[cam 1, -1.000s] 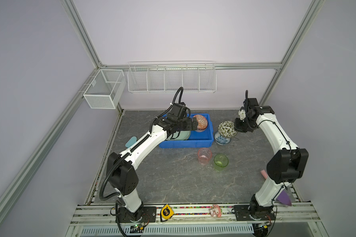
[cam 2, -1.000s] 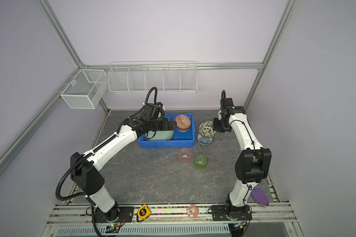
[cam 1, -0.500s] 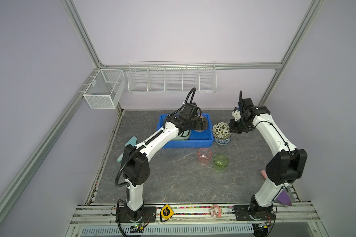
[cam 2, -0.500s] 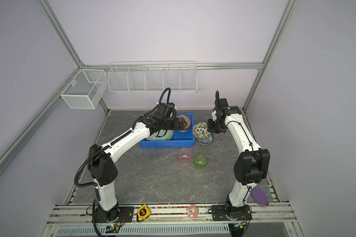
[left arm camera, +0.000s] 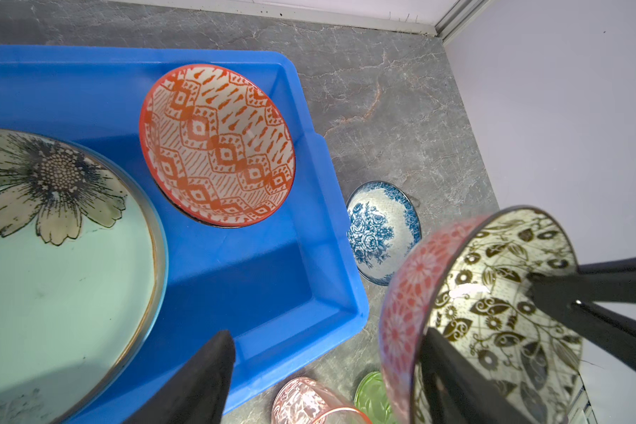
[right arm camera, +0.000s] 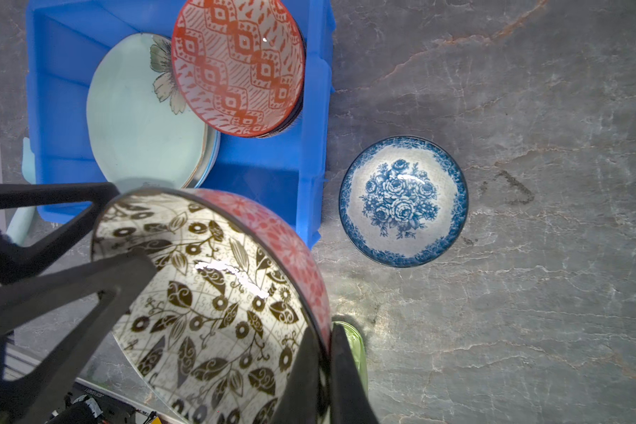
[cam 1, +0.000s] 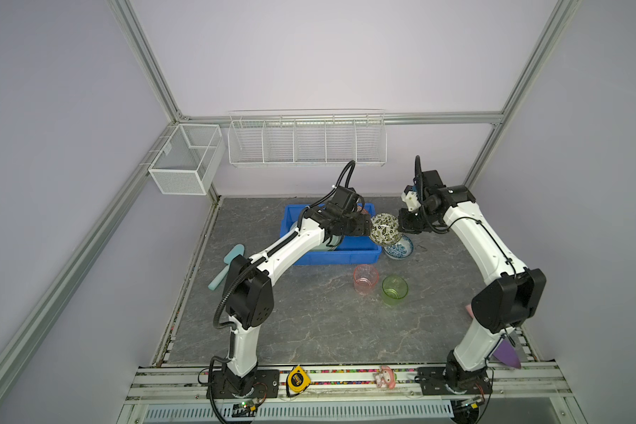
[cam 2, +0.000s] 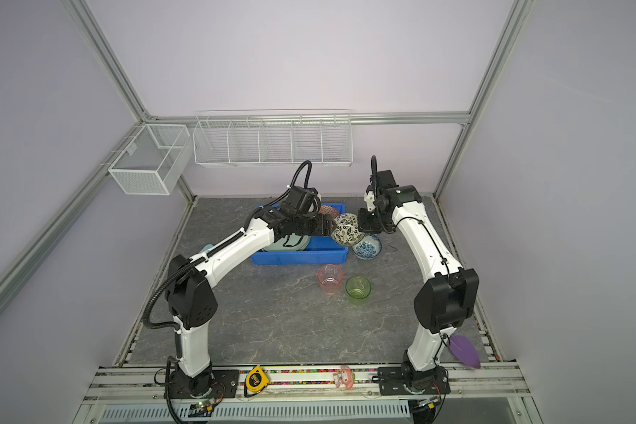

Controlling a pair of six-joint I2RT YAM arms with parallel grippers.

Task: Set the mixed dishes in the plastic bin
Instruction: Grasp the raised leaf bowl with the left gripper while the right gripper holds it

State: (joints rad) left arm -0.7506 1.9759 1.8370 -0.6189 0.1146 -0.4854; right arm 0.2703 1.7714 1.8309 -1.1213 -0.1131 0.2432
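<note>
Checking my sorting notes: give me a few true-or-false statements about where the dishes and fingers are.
1. The right fingers clamp the leaf-patterned bowl in the air. True.
2. The blue floral bowl lies in the plastic bin. False: it sits on the table beside the bin.
3. The orange-patterned bowl is in the bin. True.
4. The pink cup and green cup are stacked. False: they stand side by side.
5. The left fingers are shut. False: open, straddling the leaf-patterned bowl's rim.

Bright, even overhead light in both top views; soft shadows, wide-angle bending at frame edges. Wrist views sharp mid-range, white glare streak on leaf-patterned bowl (right arm camera: 217, 290), nearest foreground blurred.
</note>
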